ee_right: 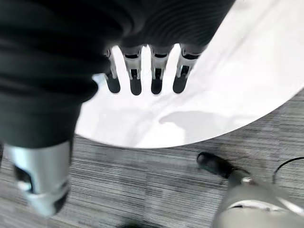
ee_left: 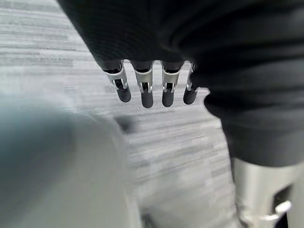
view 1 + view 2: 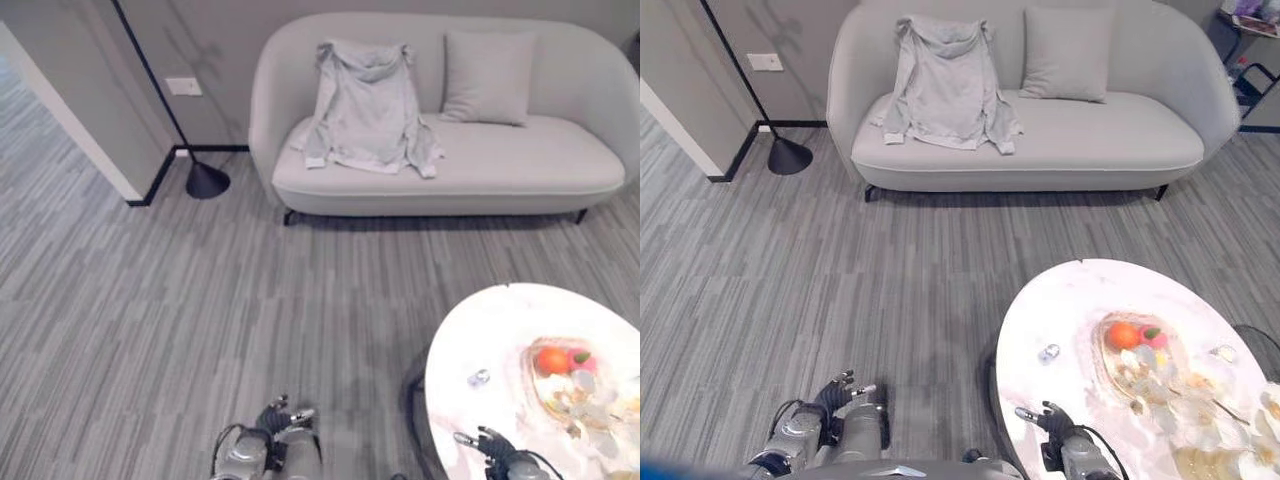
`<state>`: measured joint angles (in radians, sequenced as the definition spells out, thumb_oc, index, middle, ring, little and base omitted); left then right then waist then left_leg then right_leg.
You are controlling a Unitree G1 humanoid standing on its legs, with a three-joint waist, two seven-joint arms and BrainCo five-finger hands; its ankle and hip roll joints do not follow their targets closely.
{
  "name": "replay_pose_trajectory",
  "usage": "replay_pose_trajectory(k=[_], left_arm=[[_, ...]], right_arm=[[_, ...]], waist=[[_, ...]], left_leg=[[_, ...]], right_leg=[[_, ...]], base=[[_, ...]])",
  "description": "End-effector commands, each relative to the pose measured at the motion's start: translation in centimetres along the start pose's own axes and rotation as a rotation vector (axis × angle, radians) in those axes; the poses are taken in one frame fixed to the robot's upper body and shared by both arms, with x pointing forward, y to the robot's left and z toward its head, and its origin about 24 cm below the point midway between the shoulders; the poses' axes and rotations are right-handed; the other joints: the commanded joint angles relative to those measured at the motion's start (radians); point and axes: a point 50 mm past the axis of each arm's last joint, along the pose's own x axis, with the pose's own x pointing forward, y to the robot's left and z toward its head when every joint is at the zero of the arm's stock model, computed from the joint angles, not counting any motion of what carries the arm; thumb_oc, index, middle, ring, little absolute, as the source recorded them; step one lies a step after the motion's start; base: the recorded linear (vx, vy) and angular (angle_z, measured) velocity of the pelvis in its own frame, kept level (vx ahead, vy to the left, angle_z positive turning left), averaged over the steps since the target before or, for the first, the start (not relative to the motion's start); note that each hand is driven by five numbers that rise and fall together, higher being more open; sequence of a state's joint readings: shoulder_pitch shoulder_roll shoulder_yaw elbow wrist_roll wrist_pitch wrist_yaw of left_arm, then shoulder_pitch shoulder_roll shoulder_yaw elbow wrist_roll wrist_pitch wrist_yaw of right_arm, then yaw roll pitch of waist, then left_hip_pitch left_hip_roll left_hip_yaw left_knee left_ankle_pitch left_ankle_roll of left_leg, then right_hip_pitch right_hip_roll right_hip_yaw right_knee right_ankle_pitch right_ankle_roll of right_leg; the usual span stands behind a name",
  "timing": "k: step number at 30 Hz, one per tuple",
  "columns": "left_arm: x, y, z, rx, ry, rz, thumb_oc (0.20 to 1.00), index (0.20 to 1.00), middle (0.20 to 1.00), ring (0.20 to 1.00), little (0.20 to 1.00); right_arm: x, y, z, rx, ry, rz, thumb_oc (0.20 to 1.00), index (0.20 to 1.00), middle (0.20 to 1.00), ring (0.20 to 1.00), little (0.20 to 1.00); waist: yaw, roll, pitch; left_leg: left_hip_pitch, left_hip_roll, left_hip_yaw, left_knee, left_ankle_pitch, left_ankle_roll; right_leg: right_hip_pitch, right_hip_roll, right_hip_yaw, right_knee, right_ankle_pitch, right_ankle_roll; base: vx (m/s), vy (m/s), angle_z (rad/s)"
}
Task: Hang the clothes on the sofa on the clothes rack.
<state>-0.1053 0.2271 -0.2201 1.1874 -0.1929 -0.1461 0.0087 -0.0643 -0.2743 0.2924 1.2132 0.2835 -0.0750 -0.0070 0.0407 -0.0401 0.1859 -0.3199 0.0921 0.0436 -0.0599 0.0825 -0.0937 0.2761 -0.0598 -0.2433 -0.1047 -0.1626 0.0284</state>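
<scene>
A light grey hooded garment (image 3: 367,107) lies spread over the back and seat of the pale grey sofa (image 3: 520,165), on its left half. My left hand (image 3: 283,443) hangs low over the floor at the bottom of the view, far from the sofa, its fingers (image 2: 144,90) straight and holding nothing. Over the near edge of the white round table (image 3: 500,330) hangs my right hand (image 3: 1065,428), with straight fingers (image 1: 156,78) and nothing in it.
A grey cushion (image 3: 487,75) leans on the sofa's right half. A black floor lamp base (image 3: 207,181) stands left of the sofa by a wall corner. The table carries a dish of fruit (image 3: 558,362) and glassware. Grey striped carpet (image 3: 200,300) stretches between me and the sofa.
</scene>
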Motion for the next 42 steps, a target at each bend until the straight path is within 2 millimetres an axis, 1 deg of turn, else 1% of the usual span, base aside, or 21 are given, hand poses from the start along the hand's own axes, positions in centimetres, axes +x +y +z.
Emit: replay_pose_trajectory(k=[1,2,4,7,8,9,11,13,18,20,21,27,28,30,32,33,35,37,39,41,42], left_arm=[[-0.8,-0.2,-3.0,0.035,0.094,-0.001,1.000,1.000,1.000,1.000,1.000],[-0.9,-0.1,-3.2,0.027,0.100,0.002,1.000,1.000,1.000,1.000,1.000],[-1.1,-0.1,-3.8,0.030,0.116,0.004,1.000,1.000,1.000,1.000,1.000],[-1.1,0.3,-3.8,0.031,0.113,0.010,1.000,1.000,1.000,1.000,1.000],[-1.2,0.5,-3.9,0.036,0.115,0.013,1.000,1.000,1.000,1.000,1.000],[-1.2,0.7,-3.8,0.040,0.112,0.015,1.000,1.000,1.000,1.000,1.000],[-1.2,0.7,-3.8,0.040,0.113,0.015,1.000,1.000,1.000,1.000,1.000],[-1.3,0.9,-4.0,0.061,0.118,0.015,1.000,1.000,1.000,1.000,1.000],[-1.1,1.0,-3.5,0.079,0.102,0.011,1.000,1.000,1.000,1.000,1.000],[-1.1,1.0,-3.4,0.082,0.095,0.008,1.000,1.000,1.000,1.000,1.000],[-1.1,1.0,-3.2,0.084,0.088,0.008,1.000,1.000,1.000,1.000,1.000],[-1.3,0.8,-3.9,0.105,0.106,-0.010,1.000,1.000,1.000,1.000,1.000],[-1.3,0.8,-3.9,0.105,0.107,-0.012,1.000,1.000,1.000,1.000,1.000],[-1.3,0.6,-4.0,0.115,0.112,-0.019,1.000,1.000,1.000,1.000,1.000],[-1.2,0.6,-3.8,0.127,0.109,-0.023,1.000,1.000,1.000,1.000,1.000],[-1.1,0.6,-3.5,0.129,0.101,-0.021,1.000,1.000,1.000,1.000,1.000],[-1.0,0.4,-3.2,0.141,0.097,-0.028,1.000,1.000,1.000,1.000,1.000],[-0.9,0.1,-3.2,0.160,0.097,-0.034,1.000,1.000,1.000,1.000,1.000],[-0.8,-0.1,-3.0,0.166,0.089,-0.039,1.000,1.000,1.000,1.000,1.000],[-0.8,-0.3,-2.9,0.169,0.090,-0.043,1.000,1.000,1.000,1.000,1.000],[-0.8,-0.4,-3.1,0.190,0.097,-0.052,1.000,1.000,1.000,1.000,1.000]], right_arm=[[-0.3,-1.3,-0.6,-0.010,-0.002,-0.040,1.000,1.000,1.000,1.000,1.000],[-0.3,-1.1,-0.8,-0.010,0.003,-0.034,1.000,1.000,1.000,1.000,1.000],[-0.4,-0.7,-1.3,-0.022,0.018,-0.019,1.000,1.000,1.000,1.000,1.000],[-0.4,-0.4,-1.5,-0.026,0.024,-0.010,1.000,1.000,1.000,1.000,1.000],[-0.4,-0.1,-1.9,-0.035,0.041,0.003,1.000,1.000,1.000,1.000,1.000],[-0.4,0.1,-1.9,-0.040,0.042,0.010,1.000,1.000,1.000,1.000,1.000],[-0.4,0.1,-1.9,-0.040,0.042,0.010,1.000,1.000,1.000,1.000,1.000],[-0.4,0.4,-1.7,-0.031,0.035,0.017,1.000,1.000,1.000,1.000,1.000],[-0.2,0.6,-1.2,-0.030,0.023,0.025,1.000,1.000,1.000,1.000,1.000],[-0.2,0.6,-1.0,-0.032,0.017,0.028,1.000,1.000,1.000,1.000,1.000],[-0.2,0.6,-0.6,-0.033,0.004,0.031,1.000,1.000,1.000,1.000,1.000],[-0.3,0.5,-1.0,-0.027,0.010,0.029,1.000,1.000,1.000,1.000,1.000],[-0.3,0.5,-1.0,-0.026,0.009,0.029,1.000,1.000,1.000,1.000,1.000],[-0.3,0.5,-1.0,-0.021,0.009,0.029,1.000,1.000,1.000,1.000,1.000],[-0.3,0.5,-1.1,-0.021,0.012,0.025,1.000,1.000,1.000,1.000,1.000],[-0.3,0.4,-1.2,-0.018,0.012,0.021,1.000,1.000,1.000,1.000,1.000],[-0.3,0.3,-1.2,-0.020,0.016,0.018,1.000,1.000,1.000,1.000,1.000],[-0.2,0.3,-1.1,-0.022,0.018,0.014,1.000,1.000,1.000,1.000,1.000],[-0.2,0.2,-1.0,-0.025,0.024,0.012,1.000,1.000,1.000,1.000,1.000],[-0.2,0.2,-0.9,-0.036,0.024,0.012,1.000,1.000,1.000,1.000,1.000],[-0.2,0.3,-1.2,-0.038,0.032,0.014,1.000,1.000,1.000,1.000,1.000]], waist=[[0.048,0.028,-0.004],[0.051,0.032,-0.012],[0.052,0.036,-0.024],[0.063,0.020,-0.042],[0.065,0.004,-0.055],[0.064,0.001,-0.058],[0.065,0.001,-0.058],[0.058,-0.006,-0.073],[0.045,-0.005,-0.071],[0.038,0.005,-0.063],[0.034,0.017,-0.049],[0.024,0.044,-0.020],[0.020,0.055,-0.011],[0.011,0.073,-0.001],[0.005,0.075,0.003],[0.007,0.079,0.005],[0.000,0.070,0.007],[-0.017,0.053,0.014],[-0.036,0.052,0.029],[-0.048,0.053,0.034],[-0.049,0.049,0.030]], left_leg=[[0.047,-0.004,-0.029,-0.027,0.108,-0.036],[0.057,-0.002,-0.039,-0.027,0.109,-0.035],[0.081,0.003,-0.037,-0.027,0.149,-0.036],[0.107,-0.005,-0.017,-0.027,0.145,-0.021],[0.132,-0.023,0.002,-0.027,0.126,-0.003],[0.143,-0.027,0.012,-0.027,0.114,0.007],[0.143,-0.028,0.013,-0.027,0.113,0.007],[0.168,-0.057,0.033,-0.027,0.072,0.039],[0.203,-0.118,0.034,-0.027,0.016,0.094],[0.222,-0.132,0.023,-0.027,0.003,0.112],[0.244,-0.140,0.008,-0.027,-0.011,0.127],[0.316,-0.163,-0.036,-0.027,-0.047,0.161],[0.327,-0.157,-0.045,-0.027,-0.047,0.165],[0.347,-0.146,-0.058,-0.027,-0.056,0.165],[0.365,-0.143,-0.064,-0.027,-0.064,0.161],[0.374,-0.136,-0.068,-0.027,-0.076,0.154],[0.391,-0.139,-0.084,-0.027,-0.093,0.142],[0.418,-0.153,-0.105,-0.027,-0.118,0.135],[0.458,-0.153,-0.122,-0.027,-0.148,0.124],[0.477,-0.152,-0.129,-0.027,-0.163,0.116],[0.487,-0.160,-0.139,-0.027,-0.173,0.114]], right_leg=[[-0.074,0.056,0.116,0.017,0.067,0.068],[-0.067,0.061,0.133,0.017,0.059,0.071],[-0.044,0.057,0.153,0.017,0.044,0.073],[-0.031,0.029,0.168,0.017,0.039,0.091],[-0.024,-0.007,0.172,0.017,0.070,0.104],[-0.034,-0.020,0.172,0.039,0.070,0.110],[-0.034,-0.020,0.173,0.040,0.069,0.110],[-0.070,-0.052,0.177,0.106,0.084,0.136],[-0.139,-0.084,0.181,0.251,0.184,0.175],[-0.177,-0.087,0.192,0.342,0.237,0.178],[-0.212,-0.086,0.202,0.441,0.276,0.174],[-0.270,-0.083,0.228,0.639,0.385,0.162],[-0.305,-0.075,0.240,0.690,0.394,0.155],[-0.361,-0.059,0.253,0.742,0.360,0.140],[-0.398,-0.066,0.223,0.695,0.282,0.122],[-0.406,-0.071,0.194,0.629,0.212,0.113],[-0.421,-0.071,0.169,0.444,0.171,0.115],[-0.440,-0.068,0.182,0.232,0.224,0.133],[-0.468,-0.065,0.191,0.072,0.304,0.162],[-0.496,-0.064,0.176,0.020,0.332,0.180],[-0.498,-0.069,0.168,0.017,0.324,0.181]], base=[[0.37,0.146,-0.37],[0.35,0.187,-0.46],[0.30,0.189,-0.67],[0.31,0.232,-0.60],[0.25,0.211,-0.33],[0.25,0.211,-0.39],[0.10,0.106,-0.41],[0.22,0.250,-0.23],[0.14,0.202,0.12],[0.09,0.167,0.20],[0.10,0.168,0.25],[0.10,0.092,0.21],[0.08,0.055,0.18],[0.09,0.044,0.11],[0.11,0.000,0.12],[0.14,-0.058,0.07],[0.18,-0.112,0.08],[0.24,-0.127,0.21],[0.27,-0.098,0.18],[0.22,-0.074,0.41],[0.31,-0.153,0.75]])
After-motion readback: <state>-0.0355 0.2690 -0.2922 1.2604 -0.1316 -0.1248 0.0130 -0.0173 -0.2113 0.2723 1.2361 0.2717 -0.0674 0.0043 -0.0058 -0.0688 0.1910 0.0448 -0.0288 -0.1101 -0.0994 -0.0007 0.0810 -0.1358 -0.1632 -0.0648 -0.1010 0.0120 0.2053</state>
